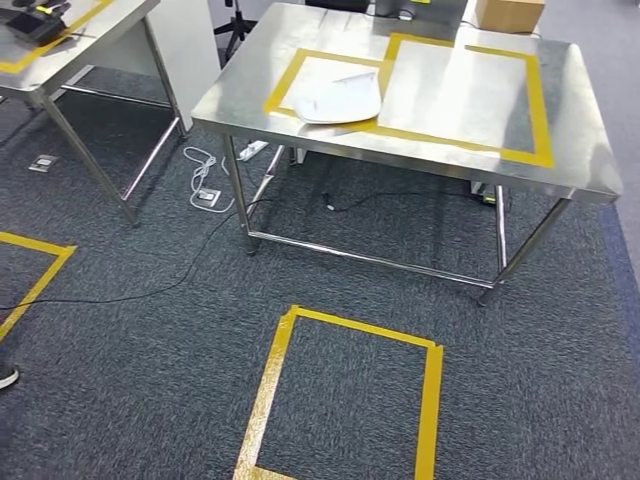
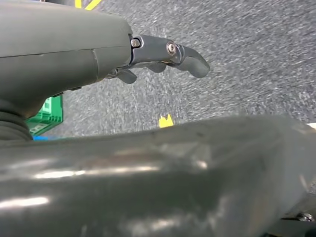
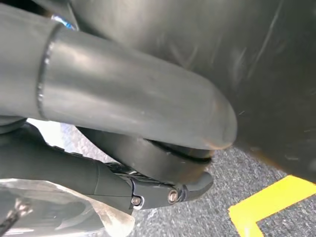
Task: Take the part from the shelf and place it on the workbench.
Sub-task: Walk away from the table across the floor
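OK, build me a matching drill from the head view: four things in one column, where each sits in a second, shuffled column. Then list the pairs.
Things:
1. white part
2. cardboard box
3. power strip
4. tape square

Places:
A. carpet, under the table's left end
B. table's far right corner
C. carpet in front of the table
D. tabletop, inside the left tape frame

Pairs: 1-D, 2-B, 3-A, 4-C

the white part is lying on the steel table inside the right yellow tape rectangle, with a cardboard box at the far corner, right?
Not quite. In the head view the white part lies in the left yellow tape rectangle on the steel table, not the right one. The cardboard box is at the far corner.
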You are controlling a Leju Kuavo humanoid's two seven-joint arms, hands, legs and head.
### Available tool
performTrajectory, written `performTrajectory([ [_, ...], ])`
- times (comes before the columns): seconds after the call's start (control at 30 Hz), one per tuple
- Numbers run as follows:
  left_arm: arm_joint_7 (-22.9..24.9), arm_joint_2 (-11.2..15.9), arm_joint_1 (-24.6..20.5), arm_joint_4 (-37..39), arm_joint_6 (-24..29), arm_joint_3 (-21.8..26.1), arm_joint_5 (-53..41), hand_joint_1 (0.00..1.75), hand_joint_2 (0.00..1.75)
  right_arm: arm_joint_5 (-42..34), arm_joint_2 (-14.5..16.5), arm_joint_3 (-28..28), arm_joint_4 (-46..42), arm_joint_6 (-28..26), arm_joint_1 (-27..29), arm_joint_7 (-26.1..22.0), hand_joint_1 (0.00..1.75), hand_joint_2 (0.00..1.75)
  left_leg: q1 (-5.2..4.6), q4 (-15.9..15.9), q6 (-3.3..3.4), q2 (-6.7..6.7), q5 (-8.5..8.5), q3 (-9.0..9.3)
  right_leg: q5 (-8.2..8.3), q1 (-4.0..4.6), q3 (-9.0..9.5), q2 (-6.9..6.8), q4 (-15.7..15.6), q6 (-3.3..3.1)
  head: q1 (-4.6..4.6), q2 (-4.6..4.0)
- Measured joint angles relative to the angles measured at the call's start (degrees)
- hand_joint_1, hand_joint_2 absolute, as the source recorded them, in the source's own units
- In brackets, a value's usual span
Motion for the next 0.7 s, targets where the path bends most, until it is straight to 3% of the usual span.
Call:
performTrajectory([
  [0.03,0.32,-0.14,-0.07,0.02,0.13,-0.29,-0.24,0.00,0.00,-0.02,-0.05,0.00,-0.01,0.17,-0.04,0.13,0.00,0.00,-0.12,0.02,0.13,-0.71,0.16,-0.22,-1.26,0.03,-1.55,0.49,3.52,-0.04,0.01,0.00],
  [0.07,0.55,-0.22,-0.08,0.05,0.21,-0.58,-0.42,0.00,0.00,-0.03,-0.10,0.00,-0.01,0.35,-0.07,0.25,0.00,0.00,-0.24,0.04,0.18,-1.47,0.29,-0.36,-1.51,0.05,-2.38,0.73,5.49,-0.14,0.00,0.00],
  [0.1,0.70,-0.27,-0.05,0.09,0.25,-0.82,-0.54,0.00,0.00,-0.04,-0.15,0.00,-0.02,0.51,-0.08,0.29,0.00,0.00,-0.33,0.07,0.14,-2.28,0.41,-0.43,-0.65,0.07,-2.22,0.88,5.34,-0.28,-0.01,0.01],
  [0.17,0.80,-0.35,-0.03,0.15,0.29,-1.16,-0.73,0.00,0.00,-0.03,-0.18,0.00,-0.01,0.87,-0.11,0.45,0.00,0.00,-0.41,0.14,-0.07,-3.94,0.63,-0.47,3.32,0.04,0.80,1.87,-0.72,-0.72,-0.02,0.01],
  [0.23,0.87,-0.50,-0.18,0.18,0.32,-1.42,-1.04,0.00,0.00,-0.03,-0.20,0.00,0.00,1.36,-0.02,0.63,0.00,0.00,-0.56,0.47,-0.50,-5.50,0.89,-0.85,5.75,-0.11,3.92,4.45,-7.69,-1.12,-0.02,0.00],
  [0.3,1.00,-0.61,-0.28,0.22,0.30,-1.75,-1.39,0.00,0.00,-0.04,-0.21,0.00,0.00,1.93,0.02,0.87,0.00,0.00,-0.50,0.65,-1.19,-6.73,1.31,-1.59,5.63,-0.11,4.86,5.68,-10.22,-1.29,-0.04,0.01],
  [0.37,1.25,-0.61,-0.13,0.33,0.22,-2.04,-1.58,0.00,0.00,-0.03,-0.20,0.00,0.00,2.41,-0.01,1.19,0.00,0.00,-0.29,0.60,-1.95,-7.70,1.73,-2.17,5.85,-0.15,5.09,4.48,-10.47,-1.77,-0.04,0.01],
  [0.43,1.60,-0.60,-0.04,0.45,0.13,-2.24,-1.61,0.00,0.00,-0.01,-0.20,0.00,0.00,2.69,0.03,1.56,0.00,0.00,-0.38,2.66,-2.52,-5.74,0.28,-3.30,6.35,-0.38,5.26,2.81,-10.75,-2.42,-0.27,0.01],
  [0.5,1.79,-0.62,-0.16,0.50,0.05,-2.41,-1.67,0.00,0.00,0.01,-0.25,0.00,-0.01,2.79,0.27,1.83,0.00,0.00,-0.40,9.05,-2.97,-2.20,-3.65,-6.01,6.51,-0.31,5.10,0.81,-10.85,-2.68,-0.55,-0.01],
  [0.57,1.81,-0.61,-0.25,0.50,0.02,-2.52,-1.77,0.00,0.00,0.01,-0.36,-0.01,-0.01,2.81,0.45,1.96,0.00,0.00,-0.21,15.95,-3.30,-0.70,-6.72,-8.58,6.46,-0.10,4.66,-1.23,-10.82,-2.74,-0.58,0.00],
  [0.6,1.81,-0.61,-0.21,0.51,0.02,-2.57,-1.82,0.00,0.00,0.01,-0.41,-0.01,-0.02,2.81,0.45,2.02,0.00,0.00,-0.15,17.05,-3.35,-0.38,-6.85,-8.68,6.40,-0.03,4.48,-2.17,-10.81,-2.76,-0.59,0.01],
  [0.63,1.81,-0.60,-0.12,0.51,0.02,-2.59,-1.88,0.00,0.00,0.01,-0.45,-0.02,-0.02,2.81,0.44,2.07,0.00,0.00,-0.12,15.87,-3.32,-0.10,-5.98,-7.65,6.34,0.02,4.39,-3.03,-10.81,-2.76,-0.59,0.01],
  [0.7,1.85,-0.56,-0.03,0.52,0.03,-2.64,-2.07,0.00,0.00,-0.01,-0.47,-0.02,-0.02,2.81,0.37,2.08,0.00,0.00,-0.23,8.22,-2.99,1.60,-2.92,-2.98,6.15,0.16,4.83,-4.47,-10.80,-2.60,-0.60,0.01],
])
